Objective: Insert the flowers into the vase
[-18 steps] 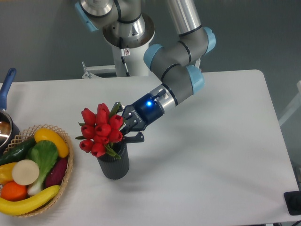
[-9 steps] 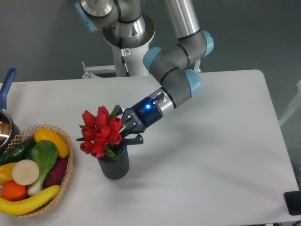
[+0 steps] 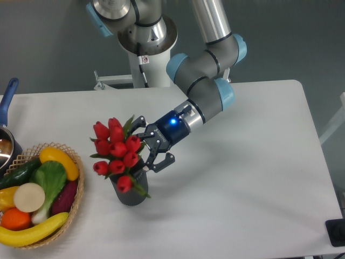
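Observation:
The flowers (image 3: 115,150), a bunch of red tulips with green leaves, stand with their stems in the vase (image 3: 131,192), a short dark grey ribbed cylinder left of the table's middle. The blooms lean to the left and spread wider than the vase's mouth. My gripper (image 3: 145,144) comes in from the right, just beside the bunch above the vase's rim. It is open: one finger (image 3: 138,121) sits above the stems and the other one below, neither pressing on them. The stems inside the vase are hidden.
A wicker basket (image 3: 75,200) with fruit and vegetables sits at the front left, close to the vase. A pot with a blue handle (image 3: 6,98) stands at the left edge. The robot's base (image 3: 146,38) is at the back. A dark object (image 3: 335,232) lies at the front right corner.
The gripper's fingers have spread apart and let go of the flowers. The bunch has dropped lower into the vase, with one bloom now hanging down at the front.

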